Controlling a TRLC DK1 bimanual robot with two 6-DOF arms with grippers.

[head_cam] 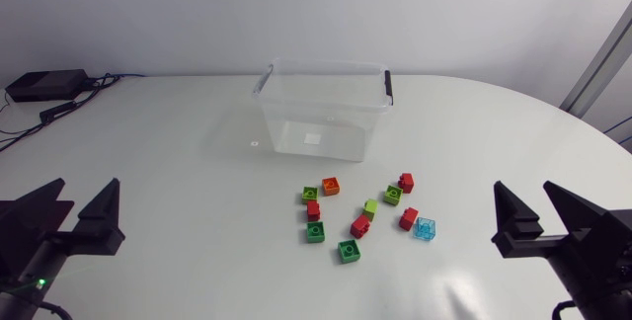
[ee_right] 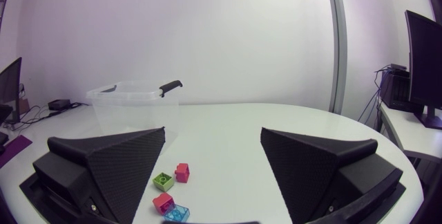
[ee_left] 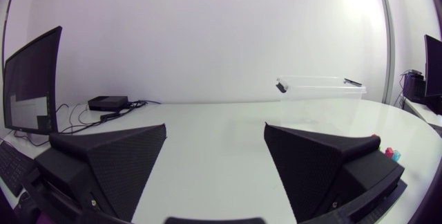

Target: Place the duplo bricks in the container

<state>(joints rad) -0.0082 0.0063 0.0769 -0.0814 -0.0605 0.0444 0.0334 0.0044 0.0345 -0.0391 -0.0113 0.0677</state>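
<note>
The duplo bricks (head_cam: 360,211) lay scattered at five o'clock from the container (head_cam: 286,122), nearer the right gripper (head_cam: 523,194), at its nine o'clock. It and the left gripper (head_cam: 87,190) both gaped, holding nothing.

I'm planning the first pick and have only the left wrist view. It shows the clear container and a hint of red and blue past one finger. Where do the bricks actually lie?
Observer: The duplo bricks lie in a loose cluster on the arms' side of the container, a little toward the right arm. I count about eleven.
Operator: Is anything in the container?
Observer: No, from the head view it looks empty.
Operator: Is the right gripper free?
Observer: Yes, the right gripper is open and holds nothing. The clear blue brick lies nearest to it.
</note>
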